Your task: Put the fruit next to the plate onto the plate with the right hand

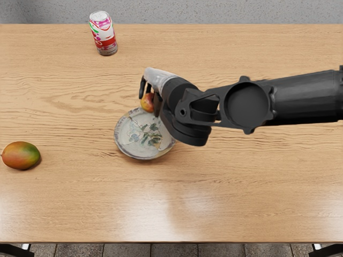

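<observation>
A small round plate (136, 140) with a floral pattern lies near the middle of the table. Right at its far rim is a small red-yellow fruit (147, 102), and my right hand (150, 93) has its fingers curled around it; the arm comes in from the right edge and covers the plate's right side. I cannot tell whether the fruit touches the table or is lifted. A larger mango (20, 155) lies far left, well apart from the plate.
A red and white drink can (103, 33) stands upright at the back left of the wooden table (241, 198). The table's front edge runs along the bottom of the view.
</observation>
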`<state>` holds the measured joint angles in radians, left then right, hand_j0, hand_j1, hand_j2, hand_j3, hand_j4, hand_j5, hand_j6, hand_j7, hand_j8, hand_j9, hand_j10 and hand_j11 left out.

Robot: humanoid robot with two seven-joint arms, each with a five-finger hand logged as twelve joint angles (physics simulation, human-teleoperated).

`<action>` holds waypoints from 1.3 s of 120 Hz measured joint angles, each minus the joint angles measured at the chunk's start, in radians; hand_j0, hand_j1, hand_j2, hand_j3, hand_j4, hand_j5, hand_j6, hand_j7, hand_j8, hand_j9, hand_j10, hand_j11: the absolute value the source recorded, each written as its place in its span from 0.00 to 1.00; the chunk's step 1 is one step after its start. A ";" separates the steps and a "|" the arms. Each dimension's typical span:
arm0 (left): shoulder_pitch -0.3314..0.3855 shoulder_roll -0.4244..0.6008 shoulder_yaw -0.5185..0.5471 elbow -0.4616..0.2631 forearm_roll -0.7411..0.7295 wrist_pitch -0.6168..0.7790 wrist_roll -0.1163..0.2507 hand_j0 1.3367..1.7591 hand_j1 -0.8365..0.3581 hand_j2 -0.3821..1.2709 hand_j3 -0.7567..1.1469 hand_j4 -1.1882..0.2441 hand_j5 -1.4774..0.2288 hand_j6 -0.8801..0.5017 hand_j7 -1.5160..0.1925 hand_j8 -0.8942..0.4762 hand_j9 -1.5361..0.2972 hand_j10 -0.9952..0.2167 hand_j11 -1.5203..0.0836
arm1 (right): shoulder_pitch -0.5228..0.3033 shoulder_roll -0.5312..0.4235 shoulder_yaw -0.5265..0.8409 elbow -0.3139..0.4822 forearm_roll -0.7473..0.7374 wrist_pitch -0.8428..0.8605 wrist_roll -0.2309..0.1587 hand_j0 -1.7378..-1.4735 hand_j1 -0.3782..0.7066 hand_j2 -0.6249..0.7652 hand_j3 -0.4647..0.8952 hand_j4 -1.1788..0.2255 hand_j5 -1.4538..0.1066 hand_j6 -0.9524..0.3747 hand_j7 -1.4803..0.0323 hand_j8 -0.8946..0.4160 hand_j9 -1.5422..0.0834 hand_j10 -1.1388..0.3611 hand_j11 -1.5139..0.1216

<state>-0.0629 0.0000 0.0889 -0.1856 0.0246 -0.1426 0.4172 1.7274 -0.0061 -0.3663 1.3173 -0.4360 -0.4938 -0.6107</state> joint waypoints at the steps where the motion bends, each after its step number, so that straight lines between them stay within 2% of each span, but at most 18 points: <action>1: 0.000 0.000 0.000 0.000 0.000 0.000 0.000 0.76 0.98 0.23 0.40 0.82 0.86 0.63 0.88 0.65 0.83 0.81 0.94 | -0.002 0.000 0.000 -0.003 0.000 0.000 0.000 0.31 0.63 0.72 0.34 0.36 0.26 0.42 0.32 0.36 0.32 0.26 0.30; 11: 0.000 0.000 0.000 0.000 0.000 0.000 0.000 0.76 0.98 0.23 0.40 0.82 0.86 0.63 0.88 0.65 0.83 0.81 0.94 | -0.017 0.004 -0.001 -0.024 0.000 0.001 0.000 0.31 0.64 0.72 0.34 0.36 0.26 0.42 0.32 0.36 0.32 0.26 0.30; 19: 0.000 0.000 0.000 0.000 0.000 0.000 0.000 0.76 0.98 0.23 0.40 0.82 0.86 0.63 0.88 0.65 0.83 0.81 0.94 | -0.025 0.005 -0.001 -0.032 0.000 0.002 0.000 0.31 0.64 0.78 0.34 0.35 0.27 0.42 0.32 0.35 0.32 0.26 0.30; 22: 0.000 0.000 0.000 0.000 0.000 0.000 0.000 0.76 0.98 0.23 0.40 0.82 0.86 0.63 0.88 0.65 0.83 0.81 0.94 | -0.026 0.005 -0.001 -0.034 0.000 0.002 0.000 0.31 0.65 0.75 0.34 0.35 0.27 0.41 0.32 0.34 0.33 0.26 0.30; 33: 0.000 0.000 0.000 0.000 0.000 0.000 0.000 0.76 0.98 0.23 0.40 0.82 0.86 0.63 0.88 0.65 0.83 0.81 0.94 | -0.029 0.006 -0.001 -0.039 0.001 0.002 0.001 0.31 0.64 0.76 0.34 0.33 0.27 0.40 0.32 0.31 0.32 0.26 0.30; 48: 0.002 0.000 0.000 0.000 0.000 0.000 0.000 0.76 0.98 0.23 0.40 0.82 0.86 0.63 0.88 0.65 0.83 0.81 0.94 | -0.025 0.006 0.000 -0.041 0.001 0.002 0.002 0.31 0.63 0.71 0.34 0.33 0.27 0.41 0.33 0.32 0.32 0.27 0.30; 51: 0.002 0.000 0.000 0.000 0.000 0.000 0.000 0.76 0.98 0.23 0.40 0.82 0.86 0.63 0.88 0.65 0.83 0.81 0.94 | -0.025 0.006 0.001 -0.041 0.000 0.001 0.001 0.31 0.61 0.67 0.34 0.36 0.31 0.41 0.37 0.33 0.36 0.30 0.34; 62: 0.002 0.000 0.000 0.000 0.000 0.000 0.000 0.76 0.98 0.23 0.40 0.82 0.86 0.63 0.88 0.65 0.83 0.81 0.94 | -0.025 0.006 0.008 -0.042 0.000 0.001 0.000 0.30 0.40 0.59 0.34 0.53 0.54 0.52 0.59 0.46 0.57 0.46 0.55; 73: 0.002 0.000 0.000 0.000 0.000 0.000 0.000 0.76 0.98 0.23 0.40 0.82 0.86 0.63 0.88 0.65 0.83 0.81 0.94 | -0.026 0.006 0.013 -0.041 -0.001 0.003 0.000 0.30 0.26 0.54 0.34 0.64 0.68 0.59 0.73 0.54 0.71 0.57 0.69; 87: 0.001 0.000 0.000 0.000 0.000 0.000 0.000 0.76 0.98 0.23 0.40 0.82 0.86 0.63 0.88 0.65 0.83 0.81 0.94 | -0.026 0.006 0.015 -0.040 0.000 0.004 0.000 0.30 0.16 0.50 0.34 0.73 0.79 0.65 0.84 0.60 0.81 0.65 0.79; 105: 0.000 0.000 0.000 0.000 0.000 0.000 0.000 0.76 0.98 0.23 0.40 0.82 0.86 0.63 0.88 0.65 0.83 0.81 0.94 | -0.033 0.006 0.059 -0.001 0.000 0.012 0.000 0.30 0.09 0.47 0.34 0.79 0.86 0.68 0.91 0.64 0.88 0.71 0.86; 112: 0.000 0.000 0.000 0.000 0.000 0.000 0.000 0.76 0.98 0.23 0.40 0.82 0.86 0.63 0.88 0.65 0.83 0.81 0.94 | -0.075 -0.005 0.135 0.034 -0.001 0.018 0.000 0.30 0.07 0.47 0.34 0.80 0.88 0.69 0.93 0.65 0.90 0.72 0.88; 122: 0.000 0.000 0.000 0.000 0.000 0.000 0.000 0.76 0.98 0.23 0.40 0.82 0.86 0.63 0.88 0.65 0.83 0.81 0.94 | -0.187 -0.095 0.302 0.117 -0.001 0.087 0.000 0.30 0.06 0.46 0.34 0.81 0.90 0.70 0.94 0.66 0.92 0.73 0.89; 140: -0.002 0.000 0.000 0.000 0.000 0.000 0.000 0.76 0.98 0.23 0.40 0.82 0.86 0.63 0.88 0.65 0.83 0.81 0.94 | -0.489 -0.289 0.690 0.211 0.037 0.423 0.000 0.30 0.04 0.46 0.34 0.83 0.92 0.71 0.96 0.67 0.93 0.75 0.91; 147: -0.002 0.000 0.000 0.000 0.000 0.000 0.000 0.76 0.98 0.23 0.40 0.82 0.86 0.63 0.88 0.65 0.83 0.81 0.94 | -0.557 -0.358 0.801 0.226 0.117 0.559 0.000 0.30 0.04 0.45 0.34 0.83 0.92 0.71 0.97 0.67 0.94 0.75 0.91; 156: -0.002 0.000 0.000 0.000 0.000 0.000 0.000 0.76 0.98 0.23 0.40 0.82 0.86 0.63 0.88 0.65 0.83 0.81 0.94 | -0.604 -0.431 0.892 0.231 0.232 0.712 0.000 0.30 0.03 0.45 0.34 0.83 0.92 0.71 0.97 0.68 0.94 0.75 0.92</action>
<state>-0.0644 0.0000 0.0889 -0.1856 0.0246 -0.1427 0.4172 1.1230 -0.4376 0.5258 1.5481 -0.2038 0.2180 -0.6109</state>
